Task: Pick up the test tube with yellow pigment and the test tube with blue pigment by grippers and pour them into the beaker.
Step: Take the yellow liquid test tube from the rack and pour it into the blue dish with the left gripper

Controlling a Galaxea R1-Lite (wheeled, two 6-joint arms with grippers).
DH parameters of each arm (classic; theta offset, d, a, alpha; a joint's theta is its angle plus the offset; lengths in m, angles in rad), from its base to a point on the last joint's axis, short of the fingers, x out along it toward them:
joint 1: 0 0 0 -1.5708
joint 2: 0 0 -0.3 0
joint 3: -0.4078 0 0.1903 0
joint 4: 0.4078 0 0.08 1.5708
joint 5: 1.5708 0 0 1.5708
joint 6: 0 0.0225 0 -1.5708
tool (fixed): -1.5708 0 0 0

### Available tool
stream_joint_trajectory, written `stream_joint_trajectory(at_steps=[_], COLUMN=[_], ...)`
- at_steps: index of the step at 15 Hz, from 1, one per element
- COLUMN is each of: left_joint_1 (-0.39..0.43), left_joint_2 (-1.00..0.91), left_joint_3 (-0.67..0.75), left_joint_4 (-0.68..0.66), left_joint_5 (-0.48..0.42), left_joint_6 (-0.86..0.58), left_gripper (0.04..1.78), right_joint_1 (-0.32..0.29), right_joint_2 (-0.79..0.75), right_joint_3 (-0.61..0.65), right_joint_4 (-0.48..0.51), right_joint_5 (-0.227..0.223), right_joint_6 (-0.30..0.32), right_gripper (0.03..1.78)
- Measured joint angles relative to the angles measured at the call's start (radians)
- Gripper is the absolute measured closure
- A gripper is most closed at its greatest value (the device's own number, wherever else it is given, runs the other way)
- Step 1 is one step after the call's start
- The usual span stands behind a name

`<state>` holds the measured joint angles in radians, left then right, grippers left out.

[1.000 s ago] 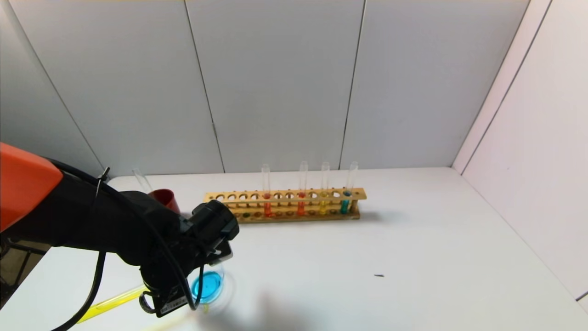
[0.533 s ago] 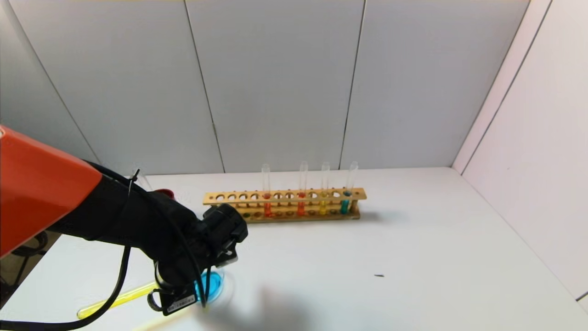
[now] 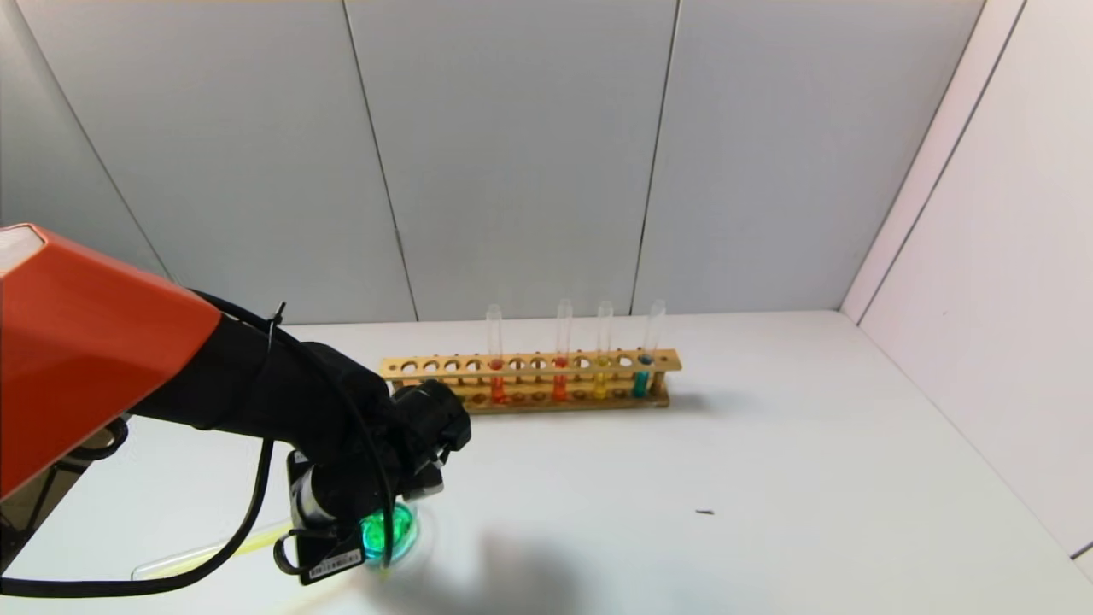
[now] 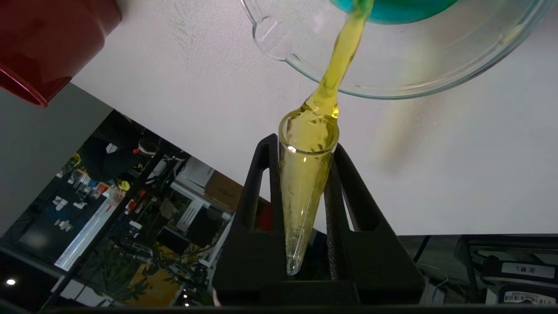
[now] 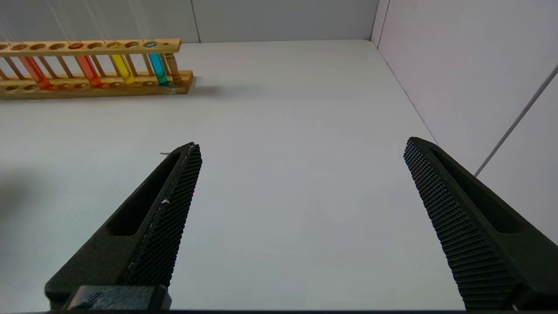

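The left claw point(image 4: 305, 192) was clamped on the test tube with yellow pigment point(image 4: 305, 192), tipped mouth-down near the tabletop's point(image 3: 768, 444) front-left corner. A yellow stream point(image 4: 342, 56) ran from its mouth into the beaker point(image 4: 305, 74), whose liquid looked blue in the wrist view and green point(image 3: 384, 531) from the head. So the blue pour seemed done and the yellow one well under way, with liquid remaining in the tube. The right claw point(image 5: 301, 218) hung apart over the right side, holding nothing. A wooden rack point(image 3: 529, 380) stood toward the back edge with four tubes. The arm hid most of the beaker, and an emptied blue tube could not be made out.
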<state>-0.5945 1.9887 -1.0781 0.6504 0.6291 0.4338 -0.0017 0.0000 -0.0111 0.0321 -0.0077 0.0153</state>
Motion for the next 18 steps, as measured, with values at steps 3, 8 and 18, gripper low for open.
stream_joint_trajectory(at_steps=[3,8,18], left_joint_1=[-0.004,-0.021,-0.04], left_joint_2=[0.019,0.049,0.122], left_joint_3=[-0.033,-0.101,-0.209], left_joint_4=[0.064,0.191,0.311], left_joint_5=[0.014,0.023,0.035], left_joint_6=[0.01,0.01,0.004], left_gripper=[1.51,1.51,1.51], right_joint_1=[0.0,0.0,0.0], right_joint_2=[0.0,0.0,0.0], right_joint_3=[0.0,0.0,0.0], right_joint_4=[0.0,0.0,0.0], right_joint_5=[0.0,0.0,0.0], right_joint_6=[0.0,0.0,0.0], right_gripper=[0.11,0.11,0.11])
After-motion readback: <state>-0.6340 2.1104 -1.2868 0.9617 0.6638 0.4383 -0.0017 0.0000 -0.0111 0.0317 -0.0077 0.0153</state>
